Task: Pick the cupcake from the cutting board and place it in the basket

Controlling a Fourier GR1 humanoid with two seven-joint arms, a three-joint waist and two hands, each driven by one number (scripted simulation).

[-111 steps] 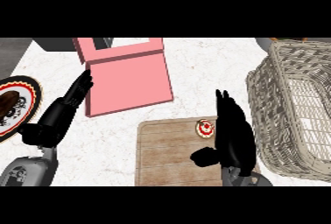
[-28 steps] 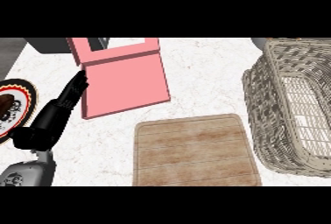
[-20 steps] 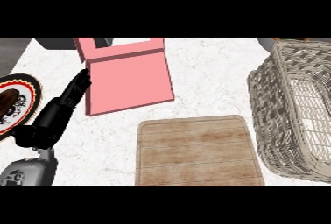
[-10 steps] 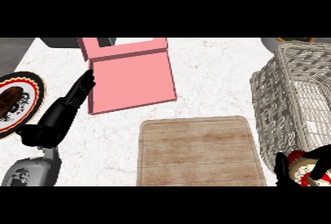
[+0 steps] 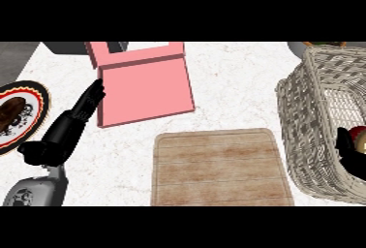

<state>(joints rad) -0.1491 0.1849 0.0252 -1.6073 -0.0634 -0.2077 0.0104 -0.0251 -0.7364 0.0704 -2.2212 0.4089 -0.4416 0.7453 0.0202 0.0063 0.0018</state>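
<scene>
The wooden cutting board (image 5: 218, 167) lies bare at the bottom centre. At the right edge of the head view my right hand (image 5: 352, 157) is over the inside of the wicker basket (image 5: 300, 121), curled round the cupcake (image 5: 358, 132). Only a red and brown bit of the cupcake shows above the fingers. My left hand (image 5: 68, 128) rests on the counter at the left, fingers straight and pointing up toward the pink box.
An open pink box (image 5: 146, 87) lies behind the board. A patterned plate (image 5: 36, 104) with dark food sits at the left edge. A grey object (image 5: 64, 47) is at the top left and a bowl rim (image 5: 307, 46) at the top right.
My right hand, out of view earlier, came in at the lower right holding the cupcake and has moved up over the basket. The left hand has stayed put.
</scene>
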